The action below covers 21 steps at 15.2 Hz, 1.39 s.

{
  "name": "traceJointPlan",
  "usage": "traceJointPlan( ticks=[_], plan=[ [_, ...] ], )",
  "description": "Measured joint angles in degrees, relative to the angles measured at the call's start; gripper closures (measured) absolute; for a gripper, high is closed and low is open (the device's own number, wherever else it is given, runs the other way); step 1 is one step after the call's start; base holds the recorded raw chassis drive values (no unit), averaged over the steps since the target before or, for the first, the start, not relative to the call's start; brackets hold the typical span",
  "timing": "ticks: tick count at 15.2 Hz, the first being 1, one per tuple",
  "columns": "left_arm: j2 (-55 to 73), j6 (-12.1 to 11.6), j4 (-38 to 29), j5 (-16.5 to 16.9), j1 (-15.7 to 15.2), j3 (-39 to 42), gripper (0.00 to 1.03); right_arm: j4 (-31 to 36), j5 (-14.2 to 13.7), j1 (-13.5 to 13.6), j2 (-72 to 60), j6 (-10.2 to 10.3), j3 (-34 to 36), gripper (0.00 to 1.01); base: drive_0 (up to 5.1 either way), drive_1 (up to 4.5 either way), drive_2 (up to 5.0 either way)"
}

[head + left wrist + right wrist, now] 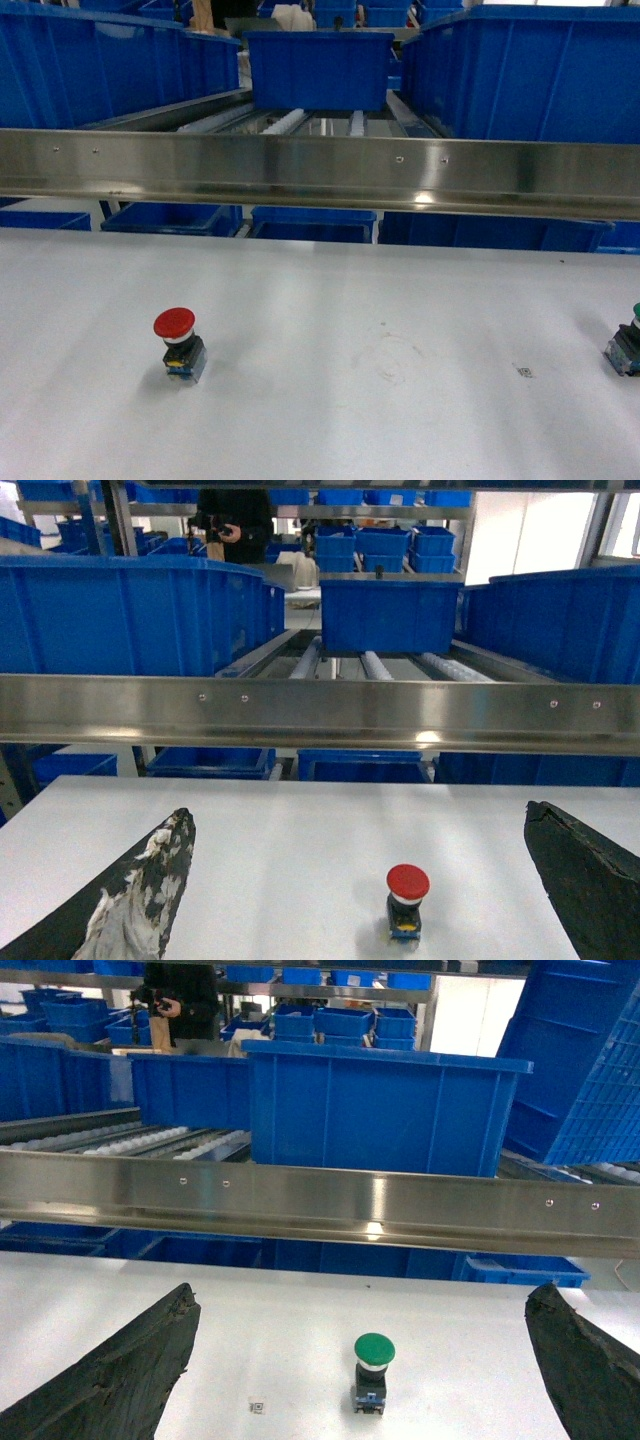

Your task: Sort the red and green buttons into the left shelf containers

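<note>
Both grippers gape: left gripper (360,880) frames red button (407,901), right gripper (365,1360) green button (372,1371)

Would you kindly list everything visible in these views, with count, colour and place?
red button: one, red cap, table left, upright
green button: one, green cap, table right edge, upright
table: one, white, foreground
steel rail: one, silver, across shelf front
blue bins: several, blue, on shelf rollers and below
person: one, dark clothing, far background
left gripper: open, facing red button
right gripper: open, facing green button
</note>
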State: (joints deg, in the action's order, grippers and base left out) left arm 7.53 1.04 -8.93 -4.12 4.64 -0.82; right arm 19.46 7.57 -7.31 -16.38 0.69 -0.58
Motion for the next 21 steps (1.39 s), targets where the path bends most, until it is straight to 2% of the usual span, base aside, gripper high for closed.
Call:
traceJointPlan(
  ticks=[2, 4, 5, 7, 8, 9, 11, 13, 14, 16, 21],
  plan=[
    [12.5, -0.35, -11.37, 0.37, 2.1, -0.04, 0.05, 12.07, 0.2, -0.66, -14.1, 0.22, -0.26, 0.03, 0.0, 0.0, 0.0],
    [27.02, -1.53, -22.71, 1.81, 2.25, -0.7, 0.05, 23.56, 0.2, -0.72, -29.66, 0.17, -4.09, 0.03, 0.0, 0.0, 0.0],
    [35.28, -1.55, -28.13, 2.67, 1.68, -2.47, 0.05, 28.0, 1.16, -0.72, -37.29, -0.15, -7.26, 0.03, 0.0, 0.0, 0.0],
    [50.84, -2.43, -34.97, 5.84, 0.02, -8.98, 0.05, 31.82, 1.73, -0.63, -51.74, -1.16, -13.86, 0.03, 0.0, 0.0, 0.0],
    [58.18, -3.1, -37.9, 6.97, -0.63, -12.68, 0.05, 29.68, 2.38, -0.59, -58.07, -1.46, -18.14, 0.03, 0.0, 0.0, 0.0],
    [64.92, -3.85, -37.59, 8.66, -1.31, -17.33, 0.05, 28.85, 2.4, -0.26, -63.25, -1.84, -22.23, 0.03, 0.0, 0.0, 0.0],
    [75.19, -4.81, -35.36, 10.05, -2.21, -26.8, 0.05, 20.28, 3.87, 1.42, -72.85, -1.84, -33.97, 0.03, 0.0, 0.0, 0.0],
    [83.8, -5.68, -29.83, 8.74, -2.38, -36.5, 0.05, 12.63, 3.06, 3.3, -80.26, -2.27, -43.74, 0.03, 0.0, 0.0, 0.0],
    [88.15, -6.71, -25.46, 8.09, -2.27, -40.57, 0.05, 9.9, 1.75, 3.85, -83.03, -2.91, -46.84, 0.03, 0.0, 0.0, 0.0],
    [91.49, -7.61, -21.97, 9.31, -2.12, -41.44, 0.05, 9.03, -0.09, 3.8, -84.74, -3.15, -47.28, 0.03, 0.0, 0.0, 0.0],
    [90.68, -7.63, -22.45, 9.62, -2.01, -41.51, 0.05, 9.25, -0.15, 3.76, -84.72, -3.3, -47.28, 0.03, 0.0, 0.0, 0.0]
  ],
)
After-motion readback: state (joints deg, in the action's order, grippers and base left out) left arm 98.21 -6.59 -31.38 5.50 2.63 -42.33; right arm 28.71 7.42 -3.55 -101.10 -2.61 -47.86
